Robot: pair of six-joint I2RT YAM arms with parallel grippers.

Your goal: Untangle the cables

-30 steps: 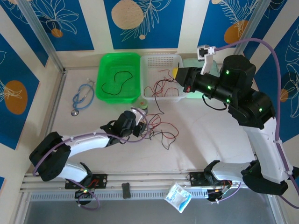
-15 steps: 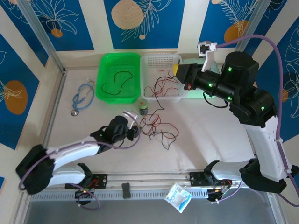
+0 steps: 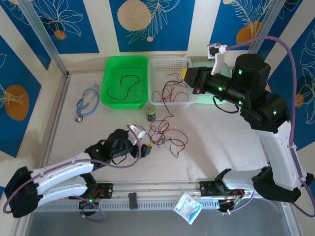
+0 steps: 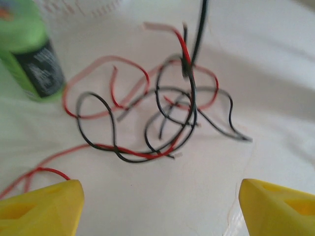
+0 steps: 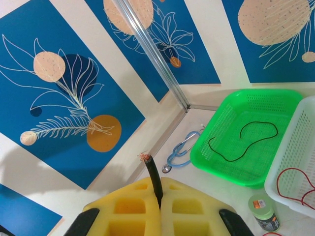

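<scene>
Since the cables look light and limp, take loose ends: left gripper wide, right gripper pinching black cable.

Top external: high at the near edge, looking down over the whole table. Left wrist: close above the cables. Right wrist: raised, facing the green basket, which the top view shares.
</scene>
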